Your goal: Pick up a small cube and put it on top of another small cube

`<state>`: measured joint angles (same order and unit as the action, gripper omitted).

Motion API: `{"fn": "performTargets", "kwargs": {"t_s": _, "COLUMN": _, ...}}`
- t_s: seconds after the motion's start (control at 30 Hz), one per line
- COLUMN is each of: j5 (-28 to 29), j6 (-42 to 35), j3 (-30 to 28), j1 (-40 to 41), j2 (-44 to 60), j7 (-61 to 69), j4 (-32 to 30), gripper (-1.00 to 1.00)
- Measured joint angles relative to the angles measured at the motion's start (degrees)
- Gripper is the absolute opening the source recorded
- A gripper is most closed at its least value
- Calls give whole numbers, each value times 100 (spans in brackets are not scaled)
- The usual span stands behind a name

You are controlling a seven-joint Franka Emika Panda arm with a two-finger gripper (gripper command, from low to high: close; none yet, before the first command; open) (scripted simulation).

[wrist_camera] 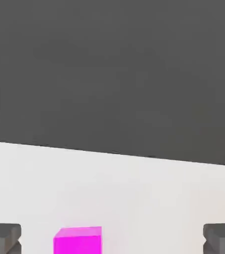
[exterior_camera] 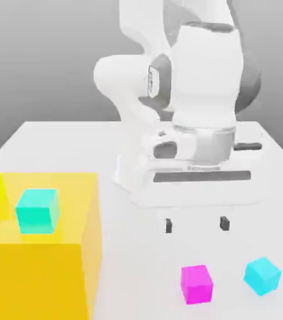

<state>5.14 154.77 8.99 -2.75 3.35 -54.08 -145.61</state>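
magenta-pink small plain cube [exterior_camera: 197, 284] sits on the white table [exterior_camera: 62, 140], near the small sky-blue cube [exterior_camera: 262, 275] toward the exterior view's right. your gripper [exterior_camera: 197, 224] hangs above it, fingers [wrist_camera: 4, 236] spread wide, empty. centre over it, then descend. the big orange-yellow block [exterior_camera: 56, 269] stands well apart; open table surrounds both.

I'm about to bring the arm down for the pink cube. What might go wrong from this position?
1. In the hand view the magenta cube sits off-centre between the open pincer fingers, nearer one fingertip; a straight descent may nudge it.
2. The sky-blue cube lies close to the magenta one, toward the exterior view's right, and looks rotated; a wide pincer could bump it.
3. The teal cube on the yellow block is a lookalike of the sky-blue cube, not of the target.
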Motion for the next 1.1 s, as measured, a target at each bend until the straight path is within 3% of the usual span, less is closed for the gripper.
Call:
{"fn": "performTargets", "kwargs": {"t_s": 0.27, "j5": 324, "j6": 1083, "j3": -269, "j1": -350, "j2": 1656, "j7": -317, "j4": -27, "gripper": 0}}
{"fn": "performTargets", "kwargs": {"t_s": 0.3, "j5": 380, "j6": 1215, "j3": -339, "j1": -408, "j2": 1821, "j7": -360, "j4": 5, "gripper": -100}}
{"fn": "performTargets", "kwargs": {"t_s": 0.53, "j5": 405, "j6": 1236, "j3": -343, "j1": -410, "j2": 1842, "j7": -383, "j4": 8, "gripper": -100}}
{"fn": "performTargets", "kwargs": {"t_s": 0.7, "j5": 21, "j6": 520, "j3": -60, "j1": -209, "j2": 944, "j7": -89, "j4": -174, "gripper": -100}}
{"fn": "performTargets", "kwargs": {"t_s": 0.9, "j5": -24, "j6": -429, "j3": 780, "j1": -892, "j2": 524, "j7": 239, "j4": 329, "gripper": -100}}
{"fn": "performTargets", "kwargs": {"t_s": 1.03, "j5": 456, "j6": 88, "j3": 623, "j1": -1167, "j2": 1196, "j7": -70, "j4": 449, "gripper": -100}}
{"fn": "performTargets", "kwargs": {"t_s": 1.07, "j5": 555, "j6": 219, "j3": 554, "j1": -1225, "j2": 1345, "j7": -141, "j4": 463, "gripper": 100}}
{"fn": "performTargets", "kwargs": {"t_s": 1.1, "j5": 555, "j6": 219, "j3": 554, "j1": -1225, "j2": 1345, "j7": -141, "j4": 463, "gripper": 100}}
